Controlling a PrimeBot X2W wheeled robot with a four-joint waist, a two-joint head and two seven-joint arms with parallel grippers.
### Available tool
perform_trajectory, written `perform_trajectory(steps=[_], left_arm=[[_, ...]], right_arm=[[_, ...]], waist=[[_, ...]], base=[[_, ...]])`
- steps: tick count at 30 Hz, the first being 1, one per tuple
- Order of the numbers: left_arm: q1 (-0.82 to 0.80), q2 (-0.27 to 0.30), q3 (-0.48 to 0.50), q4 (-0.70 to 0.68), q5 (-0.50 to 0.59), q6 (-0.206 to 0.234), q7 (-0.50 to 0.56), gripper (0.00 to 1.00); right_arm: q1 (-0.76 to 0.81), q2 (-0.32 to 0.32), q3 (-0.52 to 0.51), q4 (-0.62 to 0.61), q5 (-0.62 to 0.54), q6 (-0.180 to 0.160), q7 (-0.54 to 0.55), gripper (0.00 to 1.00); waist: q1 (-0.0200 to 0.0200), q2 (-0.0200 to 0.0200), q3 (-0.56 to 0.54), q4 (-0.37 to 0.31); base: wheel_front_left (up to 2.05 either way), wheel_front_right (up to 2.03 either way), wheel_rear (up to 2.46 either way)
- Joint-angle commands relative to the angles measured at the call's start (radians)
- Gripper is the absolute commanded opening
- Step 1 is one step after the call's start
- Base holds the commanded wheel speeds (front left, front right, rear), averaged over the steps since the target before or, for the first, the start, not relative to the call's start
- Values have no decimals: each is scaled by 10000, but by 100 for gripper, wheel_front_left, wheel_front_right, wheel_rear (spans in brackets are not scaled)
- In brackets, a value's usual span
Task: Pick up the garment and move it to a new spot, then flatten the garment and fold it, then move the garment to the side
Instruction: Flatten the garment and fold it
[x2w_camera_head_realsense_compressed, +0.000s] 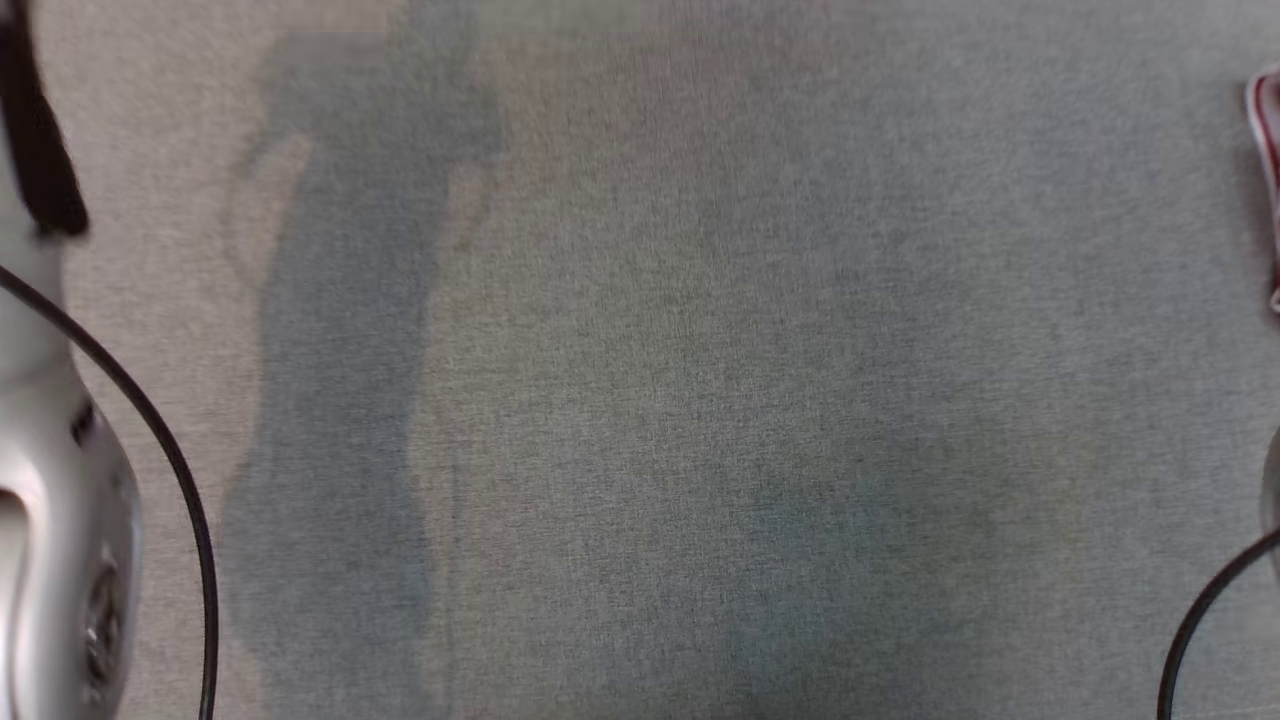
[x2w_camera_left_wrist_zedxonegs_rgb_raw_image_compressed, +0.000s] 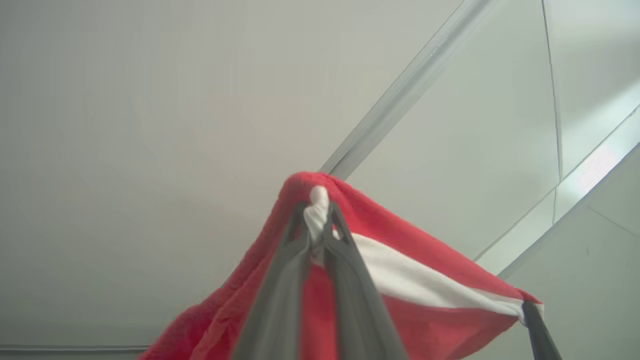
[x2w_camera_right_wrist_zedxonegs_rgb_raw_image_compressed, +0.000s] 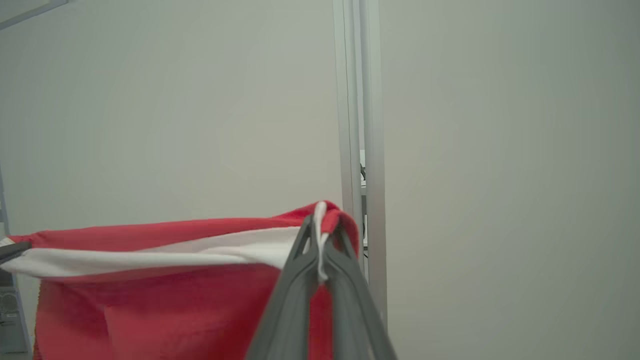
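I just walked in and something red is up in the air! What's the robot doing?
The robot is holding up a red garment with a white stripe. Its left gripper pinches one end of the top edge and its right gripper pinches the other, so the cloth hangs spread between them. It is not yet laid flat or folded.

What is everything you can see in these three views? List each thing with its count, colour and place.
garment: one, red with a white stripe, stretched between both grippers.
surface: one, grey cloth, below in the head view.
post: one, silver, upright behind the garment in the right wrist view.
cables: two, black, at the head view's left and right edges.
forearm: one, silvery, head view's left edge.
left gripper: one, dark grey, shut on one garment corner.
right gripper: one, dark grey, shut on the other end.
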Motion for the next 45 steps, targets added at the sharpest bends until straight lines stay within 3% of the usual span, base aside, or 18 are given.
perform_trajectory(steps=[1, 5, 9, 14, 20, 27, 36, 45], left_arm=[[-570, -5, 203, 409, 78, -179, -467, 0], [-1506, -42, 494, 1977, 254, -709, -1704, 0], [-1533, -77, 629, 3428, 217, -1217, -2321, 0], [-905, -165, 80, 4861, 655, -2050, -2830, 0], [30, -225, -667, 5997, 1155, -2560, -3361, 0], [1577, 97, -2108, 6225, 1750, -2705, -3553, 0], [3893, 798, -4325, 5504, 1808, -2697, -3379, 0], [5561, 998, -5288, 5373, 1195, -2689, -3863, 0]], right_arm=[[-437, -20, -1, 393, -127, -5, -429, 0], [-1261, 97, -4, 1864, -248, -16, -1572, 0], [-981, 278, 22, 3259, 110, -29, -2343, 0], [-202, 448, 852, 4507, 594, -26, -3000, 0], [741, 479, 1818, 5536, 1380, -14, -3401, 0], [1950, 293, 2829, 6150, 2132, -8, -3567, 0], [3441, -548, 4259, 6651, 3082, -8, -3272, 0], [5040, -1327, 5369, 6439, 4606, -19, -2269, 0]], waist=[[0, 0, 605, -94], [0, 0, 971, -67], [0, 0, 1172, -22], [0, 0, 1438, 76], [0, 0, 1251, 250], [0, 0, 434, 405], [0, 0, -939, 518], [0, 0, -2285, 403]], base=[[0, 0, 0], [0, 0, 0], [0, 0, 0], [0, 0, 0], [0, 0, 0], [0, 0, 0], [0, 0, 0], [0, 0, 0]])
